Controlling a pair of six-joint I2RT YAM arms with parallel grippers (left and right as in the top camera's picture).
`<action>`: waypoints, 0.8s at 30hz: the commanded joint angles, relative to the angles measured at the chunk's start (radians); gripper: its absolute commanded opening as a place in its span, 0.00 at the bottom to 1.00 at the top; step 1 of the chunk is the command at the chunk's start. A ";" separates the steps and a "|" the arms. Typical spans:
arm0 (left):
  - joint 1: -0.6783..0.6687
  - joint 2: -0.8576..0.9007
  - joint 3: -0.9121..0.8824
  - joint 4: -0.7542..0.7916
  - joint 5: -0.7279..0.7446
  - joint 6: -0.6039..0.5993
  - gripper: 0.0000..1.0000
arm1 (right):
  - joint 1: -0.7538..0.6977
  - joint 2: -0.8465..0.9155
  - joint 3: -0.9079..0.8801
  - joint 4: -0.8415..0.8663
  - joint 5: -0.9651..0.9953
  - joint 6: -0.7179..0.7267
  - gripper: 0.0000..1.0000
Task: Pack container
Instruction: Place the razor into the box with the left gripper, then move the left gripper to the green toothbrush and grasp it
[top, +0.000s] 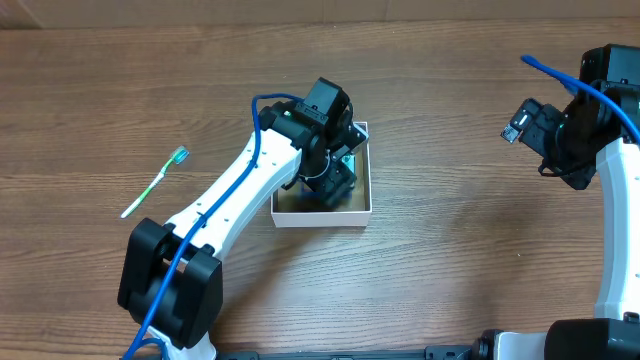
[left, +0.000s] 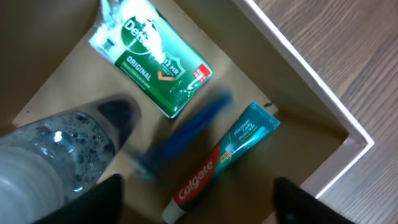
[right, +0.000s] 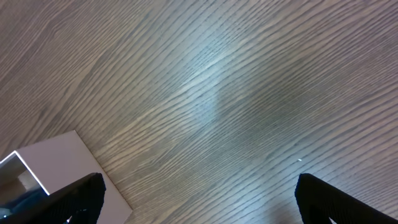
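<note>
The container (top: 320, 217) is a shallow white box with a tan inside, at the table's middle. My left gripper (top: 338, 175) is above it, open and holding nothing. In the left wrist view its fingers (left: 199, 208) straddle a Colgate toothpaste tube (left: 224, 163) lying on the container's floor, beside the white wall (left: 298, 68). Also inside are a green Dettol soap packet (left: 152, 59), a blurred blue item (left: 193, 134) and a clear bottle with a whitish top (left: 56, 149). My right gripper (top: 528, 125) hovers open and empty at the far right (right: 205, 208).
A green and white toothbrush (top: 155, 182) lies on the wooden table to the left of the left arm. One outer corner of the container (right: 56, 160) shows in the right wrist view, with bare wood around it.
</note>
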 joint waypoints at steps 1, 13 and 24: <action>-0.025 -0.048 0.084 -0.051 0.005 -0.050 1.00 | 0.000 0.004 0.000 0.008 0.005 0.003 1.00; 0.169 -0.339 0.255 -0.216 -0.475 -0.402 1.00 | 0.000 0.004 0.000 0.008 0.014 -0.013 1.00; 0.744 -0.205 0.127 -0.187 -0.230 -0.414 1.00 | 0.000 0.004 0.000 0.015 0.013 -0.016 1.00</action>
